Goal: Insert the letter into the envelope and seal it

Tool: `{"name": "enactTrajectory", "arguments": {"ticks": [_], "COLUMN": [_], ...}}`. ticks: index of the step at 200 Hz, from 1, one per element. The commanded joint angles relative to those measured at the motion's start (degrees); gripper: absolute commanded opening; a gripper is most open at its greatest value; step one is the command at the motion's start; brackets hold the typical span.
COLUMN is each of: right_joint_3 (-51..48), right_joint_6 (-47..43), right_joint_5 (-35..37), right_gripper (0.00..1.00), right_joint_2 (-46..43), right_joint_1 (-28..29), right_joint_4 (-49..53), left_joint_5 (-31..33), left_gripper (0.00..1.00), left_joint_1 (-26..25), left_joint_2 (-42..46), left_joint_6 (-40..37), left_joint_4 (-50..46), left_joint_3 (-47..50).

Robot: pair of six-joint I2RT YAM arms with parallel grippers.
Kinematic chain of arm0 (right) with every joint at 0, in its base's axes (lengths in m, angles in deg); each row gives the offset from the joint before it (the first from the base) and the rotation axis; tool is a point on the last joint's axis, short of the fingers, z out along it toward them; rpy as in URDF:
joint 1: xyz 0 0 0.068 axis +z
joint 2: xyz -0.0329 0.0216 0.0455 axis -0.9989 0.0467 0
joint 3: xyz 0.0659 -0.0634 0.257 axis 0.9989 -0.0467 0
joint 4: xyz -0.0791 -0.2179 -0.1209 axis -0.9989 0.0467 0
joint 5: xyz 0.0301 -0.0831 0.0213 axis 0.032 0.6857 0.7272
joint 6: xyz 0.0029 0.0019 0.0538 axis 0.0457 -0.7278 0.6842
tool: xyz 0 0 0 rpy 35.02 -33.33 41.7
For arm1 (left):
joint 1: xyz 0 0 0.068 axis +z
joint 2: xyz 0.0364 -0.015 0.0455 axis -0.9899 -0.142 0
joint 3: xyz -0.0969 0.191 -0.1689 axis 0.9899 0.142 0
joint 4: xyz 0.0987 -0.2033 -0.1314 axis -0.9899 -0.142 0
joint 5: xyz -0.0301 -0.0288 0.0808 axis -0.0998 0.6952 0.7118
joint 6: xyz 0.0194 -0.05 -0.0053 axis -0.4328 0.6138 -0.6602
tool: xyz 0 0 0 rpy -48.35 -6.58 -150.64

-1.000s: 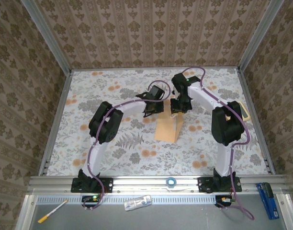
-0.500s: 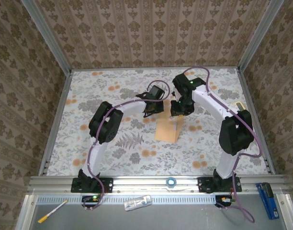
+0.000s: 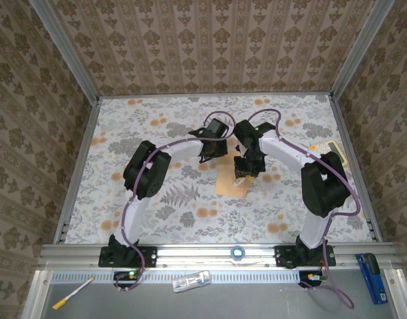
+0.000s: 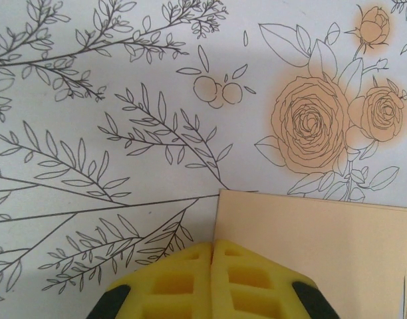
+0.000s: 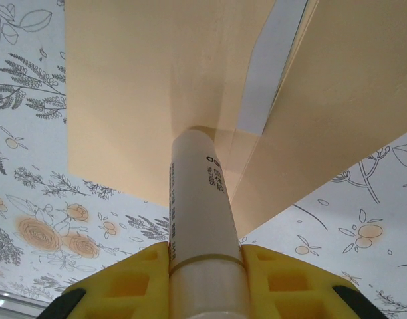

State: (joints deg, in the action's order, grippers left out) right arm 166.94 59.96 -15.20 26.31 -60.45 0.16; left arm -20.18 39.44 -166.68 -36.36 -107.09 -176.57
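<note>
Now the right gripper [image 5: 207, 262], pinching a white cylindrical glue stick [image 5: 195, 193], has drawn nearer along the tan kraft-paper envelope [image 5: 124, 86], with the stick's tip at the flap crease; gluing seems underway. A pale strip, likely the whitish paper letter [image 5: 270, 73], peeks out inside. At the envelope's far left corner, the left gripper [image 4: 212, 262] sits pressed together.
</note>
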Motion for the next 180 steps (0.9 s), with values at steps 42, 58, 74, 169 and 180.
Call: {"name": "enactTrajectory", "arguments": {"ticks": [42, 58, 74, 169, 180], "right_joint_3": [2.5, 3.4, 4.5, 9.9, 10.5], "right_joint_6": [-0.1, -0.5, -0.8, -2.2, -2.7], "right_joint_5": [5.7, 6.7, 7.1, 8.6, 8.5], "right_gripper": [0.14, 0.13, 0.13, 0.12, 0.12], "right_joint_2": [3.4, 4.5, 5.6, 11.6, 12.2], "right_joint_1": [0.2, 0.0, -0.1, -2.2, -2.8], "right_joint_4": [-0.8, -0.8, -1.1, -1.9, -1.9], "left_joint_5": [-1.9, -2.0, -2.0, -2.3, -2.4], "left_gripper": [0.0, 0.0, 0.0, 0.0, 0.0], "left_joint_1": [-0.4, -0.4, -0.4, 0.0, 0.0], "left_joint_2": [-0.7, -0.6, -0.6, 0.0, 0.0], "left_joint_6": [0.8, 0.8, 0.8, 0.9, 0.9], "left_joint_4": [-6.4, -6.2, -6.2, -5.3, -5.3], "left_joint_3": [2.5, 2.7, 2.9, 3.9, 3.9]}}
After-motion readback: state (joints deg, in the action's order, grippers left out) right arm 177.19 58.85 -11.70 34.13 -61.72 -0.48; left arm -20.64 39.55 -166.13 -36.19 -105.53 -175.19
